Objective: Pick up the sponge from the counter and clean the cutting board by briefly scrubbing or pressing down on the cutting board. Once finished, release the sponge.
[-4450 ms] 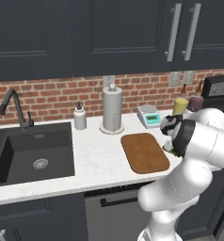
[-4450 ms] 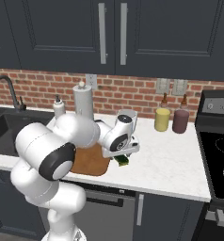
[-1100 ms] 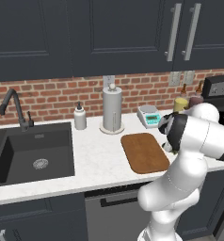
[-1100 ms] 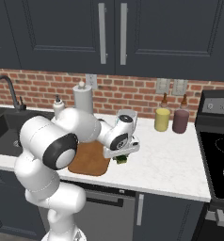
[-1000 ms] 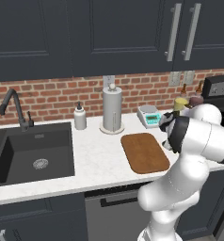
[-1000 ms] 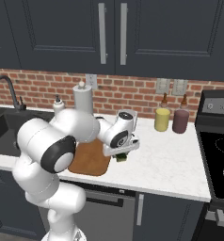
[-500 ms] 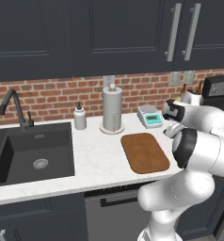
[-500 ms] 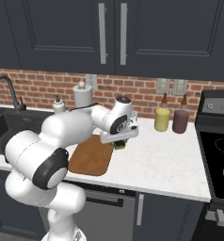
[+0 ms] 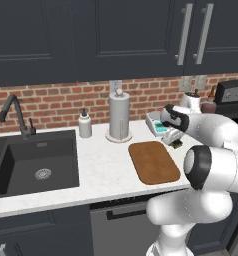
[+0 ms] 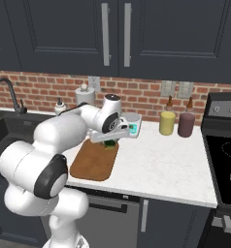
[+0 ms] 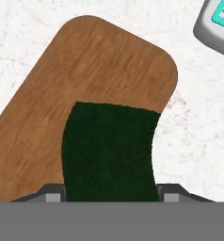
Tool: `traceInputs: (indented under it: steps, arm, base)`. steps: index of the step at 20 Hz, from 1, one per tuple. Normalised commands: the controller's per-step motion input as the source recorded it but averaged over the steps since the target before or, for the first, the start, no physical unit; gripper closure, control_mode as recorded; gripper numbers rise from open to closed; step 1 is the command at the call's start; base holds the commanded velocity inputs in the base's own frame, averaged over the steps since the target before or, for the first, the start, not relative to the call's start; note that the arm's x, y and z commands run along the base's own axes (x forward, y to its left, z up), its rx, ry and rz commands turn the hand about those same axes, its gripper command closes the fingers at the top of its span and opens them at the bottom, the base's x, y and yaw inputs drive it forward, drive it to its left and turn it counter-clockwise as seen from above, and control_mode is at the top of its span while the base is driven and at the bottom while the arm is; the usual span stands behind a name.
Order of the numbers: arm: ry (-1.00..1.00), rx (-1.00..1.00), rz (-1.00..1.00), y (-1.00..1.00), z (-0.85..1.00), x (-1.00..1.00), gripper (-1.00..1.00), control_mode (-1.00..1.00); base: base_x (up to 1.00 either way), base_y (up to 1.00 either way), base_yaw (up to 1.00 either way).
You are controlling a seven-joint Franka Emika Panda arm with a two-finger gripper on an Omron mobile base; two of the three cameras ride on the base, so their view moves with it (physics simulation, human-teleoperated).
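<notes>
One sponge (image 11: 109,150) clamped in gripper (image 11: 109,195); above cutting board (image 11: 62,94).

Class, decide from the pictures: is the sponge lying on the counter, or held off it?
Held off it. The sponge sits between the fingers of the gripper, above a corner of the cutting board, not resting on the counter.

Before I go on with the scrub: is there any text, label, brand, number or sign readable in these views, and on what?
No readable text.
Small grey device on the counter behind the cutting board: teal display, characters too blurred to read.
Sponge in the gripper: no print.
Soap dispenser, yellow jar and dark jar: no labels visible.
</notes>
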Motion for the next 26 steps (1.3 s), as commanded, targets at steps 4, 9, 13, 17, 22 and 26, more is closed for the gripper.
traceInputs:
  steps: [4,9,13,17,22,26]
  arm:
    - [0.00,0.00,0.00,0.68,-0.16,-0.16,1.00,-1.00]
    - [0.04,-0.02,-0.02,0.59,-0.37,-0.29,1.00,-1.00]
    - [0.09,-0.04,-0.02,0.42,-0.40,-0.36,1.00,-1.00]
    - [0.09,-0.05,-0.02,0.40,-0.32,-0.19,1.00,-1.00]
    - [0.13,-0.06,-0.03,0.39,-0.27,0.06,1.00,-1.00]
    - [0.11,-0.04,-0.05,0.27,-0.21,0.42,1.00,-1.00]
  base:
    - [0.00,0.00,0.00]
    - [0.00,0.00,0.00]
    - [0.00,0.00,0.00]
    - [0.00,0.00,0.00]
    - [0.00,0.00,0.00]
    - [0.00,0.00,0.00]
